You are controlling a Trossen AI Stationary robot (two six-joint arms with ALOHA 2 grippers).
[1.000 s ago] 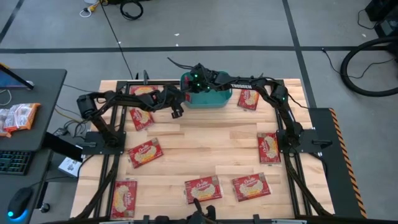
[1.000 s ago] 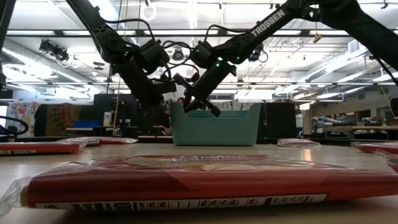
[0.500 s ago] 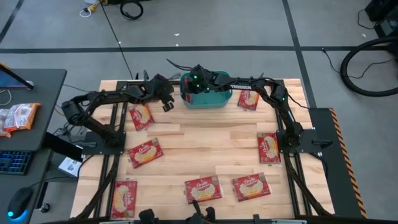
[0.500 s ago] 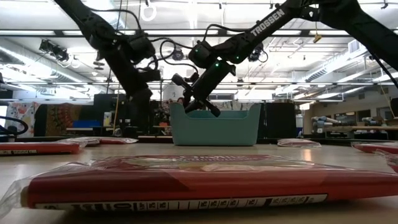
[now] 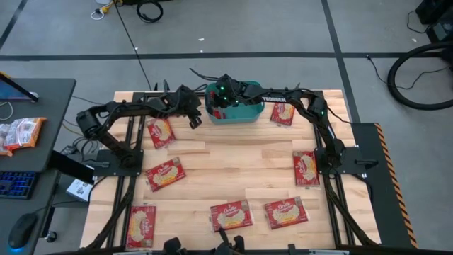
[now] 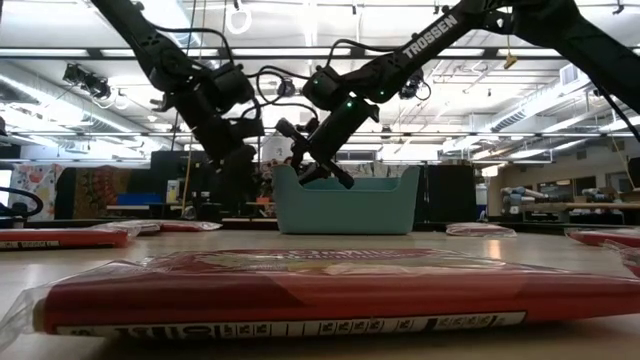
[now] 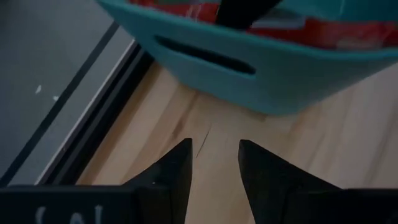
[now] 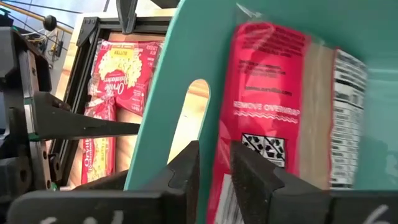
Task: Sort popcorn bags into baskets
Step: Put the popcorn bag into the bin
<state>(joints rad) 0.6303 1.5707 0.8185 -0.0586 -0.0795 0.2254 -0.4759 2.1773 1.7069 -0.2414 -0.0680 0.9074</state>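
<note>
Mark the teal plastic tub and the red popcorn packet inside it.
teal plastic tub (image 6: 345, 210), low view, front wall.
red popcorn packet (image 8: 273, 93), right wrist view, red back face.

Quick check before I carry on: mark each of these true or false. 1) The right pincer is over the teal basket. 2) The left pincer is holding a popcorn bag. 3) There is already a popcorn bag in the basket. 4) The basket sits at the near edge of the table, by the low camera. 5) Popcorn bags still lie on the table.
1) True: the right pincer is over the teal basket.
2) False: the left pincer is open and empty, over bare wood beside the basket.
3) True: a popcorn bag stands inside it.
4) False: it sits at the far edge, between the two arms.
5) True: several remain, such as the bag near the left arm.
</note>
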